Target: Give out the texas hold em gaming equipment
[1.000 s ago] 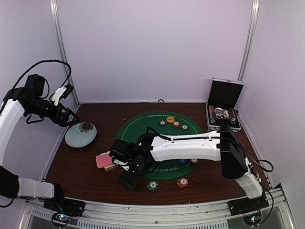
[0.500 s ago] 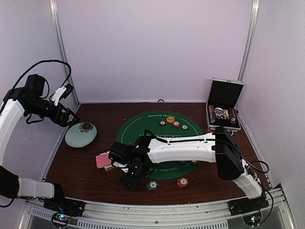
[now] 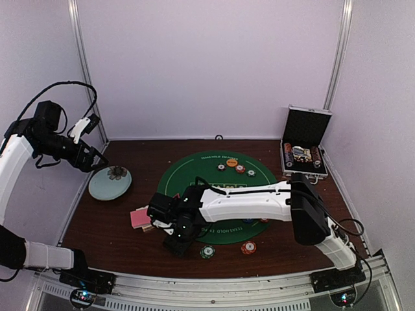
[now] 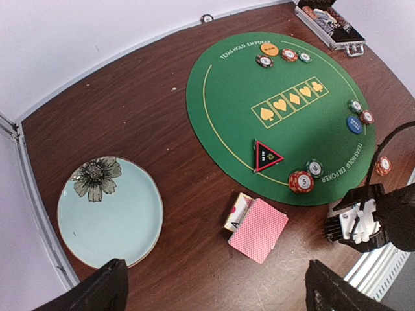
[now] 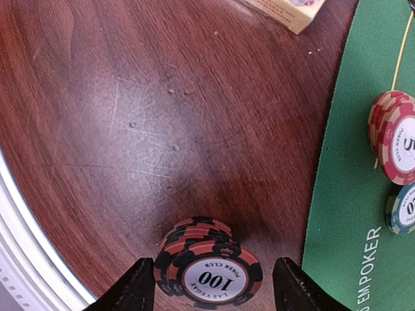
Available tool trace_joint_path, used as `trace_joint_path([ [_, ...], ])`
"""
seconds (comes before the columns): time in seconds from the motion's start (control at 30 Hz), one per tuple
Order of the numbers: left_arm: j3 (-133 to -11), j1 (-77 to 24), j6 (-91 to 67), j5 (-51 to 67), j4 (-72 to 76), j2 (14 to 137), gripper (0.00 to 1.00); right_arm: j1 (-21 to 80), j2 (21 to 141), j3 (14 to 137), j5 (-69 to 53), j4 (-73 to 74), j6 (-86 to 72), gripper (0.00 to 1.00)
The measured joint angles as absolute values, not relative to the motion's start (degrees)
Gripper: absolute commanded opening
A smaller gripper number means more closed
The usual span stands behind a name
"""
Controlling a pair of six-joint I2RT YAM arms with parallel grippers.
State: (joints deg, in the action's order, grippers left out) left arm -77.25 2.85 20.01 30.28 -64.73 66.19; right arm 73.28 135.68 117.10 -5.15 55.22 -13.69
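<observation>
My right gripper (image 5: 209, 288) is open low over the wood, a finger on either side of a short stack of black-and-red "100" poker chips (image 5: 207, 272), with a small gap each side. In the top view it (image 3: 176, 244) hides that stack. Pink-red-backed cards (image 4: 258, 230) lie beside a face-up ace near the mat's edge. The black red-edged triangular marker (image 4: 266, 155), an orange button (image 4: 270, 48), a blue button (image 4: 354, 124) and several chips lie on the green mat (image 4: 227, 97). My left gripper (image 4: 217, 288) is open, empty and high above the table's left side (image 3: 91, 161).
A pale blue flowered dish (image 4: 110, 220) sits at the left. A black-lined metal case (image 3: 303, 149) with chips stands open at the back right. A red "5" chip (image 5: 397, 146) and a teal chip (image 5: 403, 208) lie on the mat's rim beside my right gripper. Two chips (image 3: 248, 247) lie on the wood at the front.
My right arm's elbow has drifted slightly left while its gripper stays over the same spot. The left arm has not moved.
</observation>
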Motion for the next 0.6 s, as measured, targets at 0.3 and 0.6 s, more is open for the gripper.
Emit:
trace_joint_path([
  [0.3, -77.3, 2.9, 20.0, 30.3, -64.7, 66.2, 0.98, 73.3, 136.4, 117.9, -5.1, 55.3, -13.9, 0.54],
  [0.6, -77.3, 2.9, 20.0, 30.3, -64.7, 66.2, 0.98, 73.3, 136.4, 118.0, -5.1, 55.3, -13.9, 0.37],
])
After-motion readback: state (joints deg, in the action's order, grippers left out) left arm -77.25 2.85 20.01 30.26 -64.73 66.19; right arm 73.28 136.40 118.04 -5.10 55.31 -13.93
